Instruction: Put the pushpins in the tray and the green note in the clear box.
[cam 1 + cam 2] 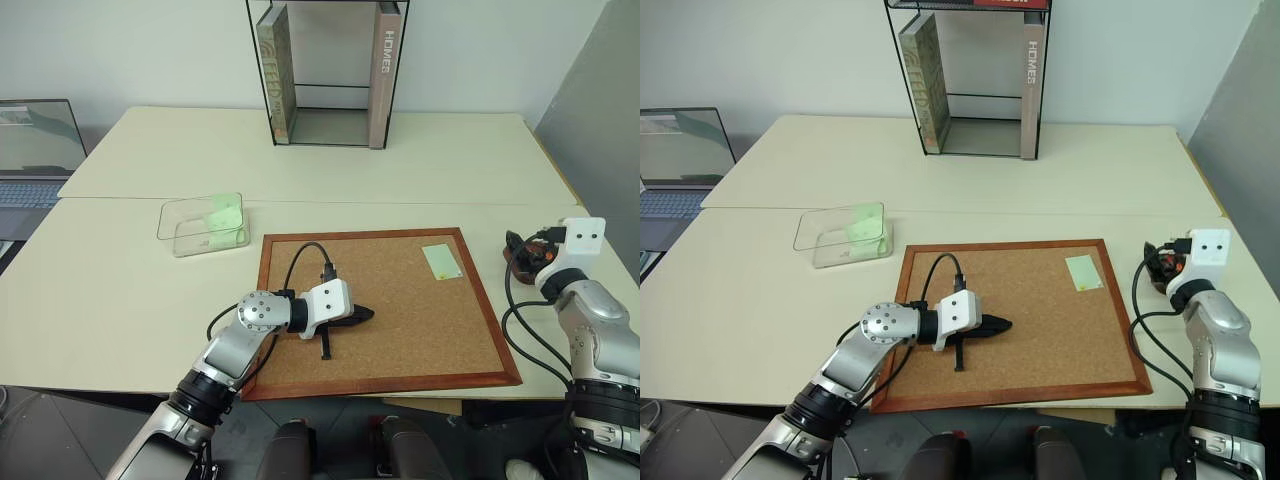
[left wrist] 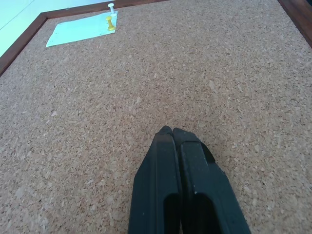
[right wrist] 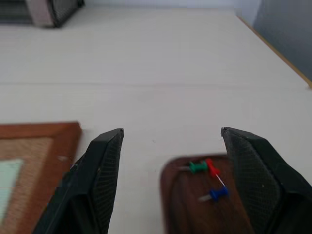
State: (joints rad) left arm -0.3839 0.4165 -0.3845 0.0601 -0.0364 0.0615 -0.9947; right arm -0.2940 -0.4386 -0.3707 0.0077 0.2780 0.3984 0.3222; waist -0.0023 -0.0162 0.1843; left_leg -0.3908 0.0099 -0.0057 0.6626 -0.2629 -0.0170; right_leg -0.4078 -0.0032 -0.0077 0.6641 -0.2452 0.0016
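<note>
A pale green note (image 1: pixel 441 261) lies on the corkboard near its far right corner. In the left wrist view a yellow pushpin (image 2: pixel 111 23) stands in the green note (image 2: pixel 80 31), and a white pushpin (image 2: pixel 111 7) is just beyond it. My left gripper (image 1: pixel 360 315) rests shut on the cork, empty, well short of the note. The reddish-brown tray (image 3: pixel 185 204) sits right of the board and holds green (image 3: pixel 197 167), red (image 3: pixel 212 168) and blue (image 3: pixel 218 193) pushpins. My right gripper (image 3: pixel 171 131) hangs open above the tray, holding nothing. The clear box (image 1: pixel 203 224) has a green slip inside.
The wood-framed corkboard (image 1: pixel 380 300) takes up the near middle of the table. A tall black wire book stand (image 1: pixel 330 70) with books is at the back. A laptop (image 1: pixel 35 150) sits at the far left. The table's right edge runs close to the tray.
</note>
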